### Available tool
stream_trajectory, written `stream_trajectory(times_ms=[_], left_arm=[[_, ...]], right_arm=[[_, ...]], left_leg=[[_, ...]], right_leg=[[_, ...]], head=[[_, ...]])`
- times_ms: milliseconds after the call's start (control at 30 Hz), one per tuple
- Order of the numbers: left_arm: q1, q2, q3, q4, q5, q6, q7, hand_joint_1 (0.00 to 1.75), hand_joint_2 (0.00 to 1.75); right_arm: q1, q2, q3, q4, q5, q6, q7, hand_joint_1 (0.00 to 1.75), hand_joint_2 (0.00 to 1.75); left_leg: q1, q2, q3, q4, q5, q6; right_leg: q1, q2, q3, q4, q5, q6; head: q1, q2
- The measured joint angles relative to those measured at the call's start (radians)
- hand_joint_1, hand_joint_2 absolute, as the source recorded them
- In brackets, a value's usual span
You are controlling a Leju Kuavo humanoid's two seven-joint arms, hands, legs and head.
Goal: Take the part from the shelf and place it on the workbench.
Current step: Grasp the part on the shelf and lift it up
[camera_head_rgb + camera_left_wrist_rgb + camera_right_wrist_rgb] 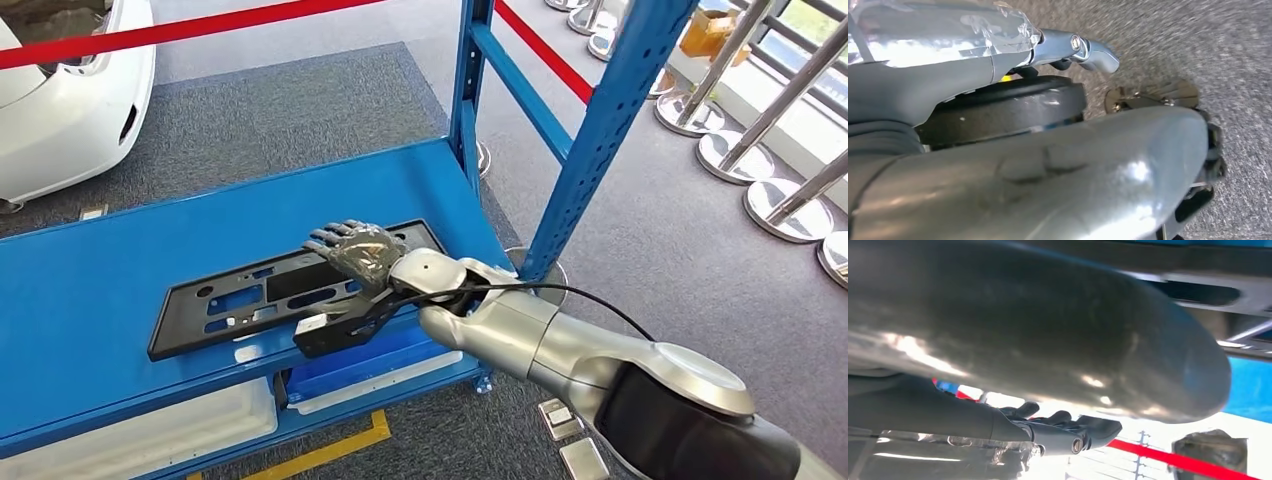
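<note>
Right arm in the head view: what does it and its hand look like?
The right arm is a silver tube with a dark band near the elbow and a thin black cable looping along the forearm. The right hand is dark grey, wrapped in clear shiny film, with a small black block at the wrist.

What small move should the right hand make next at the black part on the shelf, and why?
Probably close the fingers around the near long edge of the black part and lift slightly. The right hand lies over the part's right portion, and the part lies flat on the blue shelf, so no firm grip is evident yet.
</note>
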Motion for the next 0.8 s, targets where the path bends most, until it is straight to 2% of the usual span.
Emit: stream_trajectory(times_ms=[100,167,300,367,533,800], left_arm=[[-0.001,-0.001,0.0,0.0,0.002,-0.002,-0.002,0.0,0.0],[-0.002,-0.001,0.001,0.0,0.002,-0.001,-0.002,0.0,0.0],[-0.002,-0.001,0.001,0.0,0.001,0.001,-0.001,0.0,0.0],[-0.002,-0.001,0.001,0.0,0.0,0.002,-0.001,0.0,0.0],[-0.002,-0.001,0.001,0.0,-0.007,0.003,-0.001,0.0,0.0],[-0.002,-0.001,0.001,0.0,-0.019,-0.003,-0.001,0.0,0.0]], right_arm=[[0.001,0.0,0.0,0.002,-0.031,0.024,-0.015,0.0,0.0],[0.001,0.0,0.0,0.004,-0.054,0.04,-0.025,0.0,0.0],[0.001,0.003,0.0,0.008,-0.09,0.055,-0.034,0.0,1.75],[0.001,0.006,0.0,0.009,-0.104,0.057,-0.036,0.0,1.75],[0.002,0.015,0.0,0.011,-0.144,0.061,-0.043,0.0,1.75],[0.004,0.031,0.0,0.012,-0.218,0.065,-0.059,0.0,1.75]], left_leg=[[-0.001,-0.006,0.0,-0.001,0.003,0.007],[-0.002,-0.007,0.0,-0.002,0.0,0.012],[-0.003,-0.008,0.0,-0.002,-0.004,0.017],[-0.004,-0.008,0.0,-0.002,-0.005,0.018],[-0.005,-0.007,0.001,-0.002,-0.004,0.02],[-0.005,-0.007,0.009,-0.009,0.001,0.018]], right_leg=[[0.0,0.0,0.001,-0.002,0.001,-0.006],[0.0,0.0,0.005,-0.007,0.001,-0.006],[-0.001,-0.001,0.011,-0.019,-0.001,-0.005],[-0.002,-0.001,0.012,-0.021,-0.002,-0.001],[-0.004,-0.001,0.013,-0.022,-0.001,0.016],[-0.004,-0.001,0.016,-0.022,0.001,0.018]], head=[[0.012,0.0],[0.019,0.0],[0.033,0.0],[0.036,0.0],[0.037,0.0],[0.035,0.0]])
